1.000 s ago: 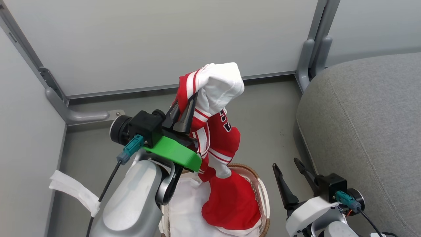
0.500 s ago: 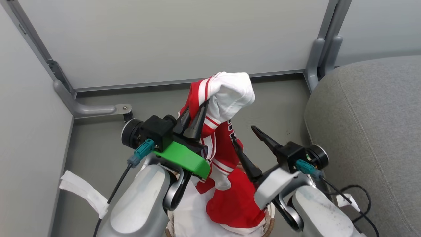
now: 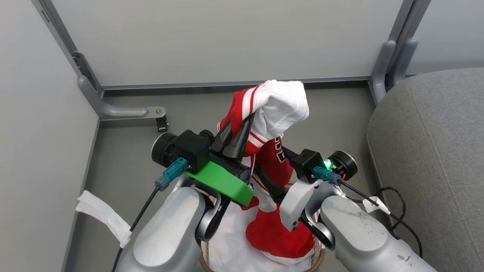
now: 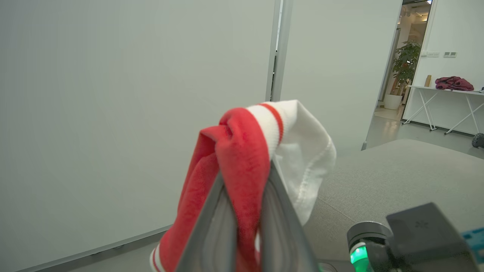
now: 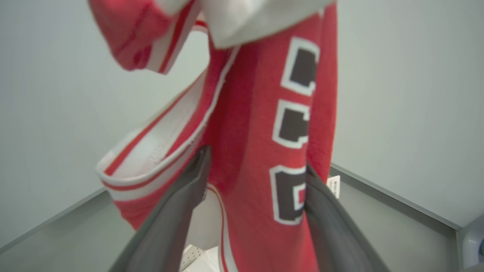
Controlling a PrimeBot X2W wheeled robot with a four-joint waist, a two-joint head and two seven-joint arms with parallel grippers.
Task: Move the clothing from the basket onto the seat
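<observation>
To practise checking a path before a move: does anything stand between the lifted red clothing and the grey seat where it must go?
Only the robot's own right arm, which is on the seat side; its right gripper straddles the clothing held up by the left gripper. No other visible obstacle.

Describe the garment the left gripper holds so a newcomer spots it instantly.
Left of the grey seat stands the basket. Above it, the clothing hangs from the left gripper: red with white stripes and dark numerals, unlike the plain white sheet in the basket.
</observation>
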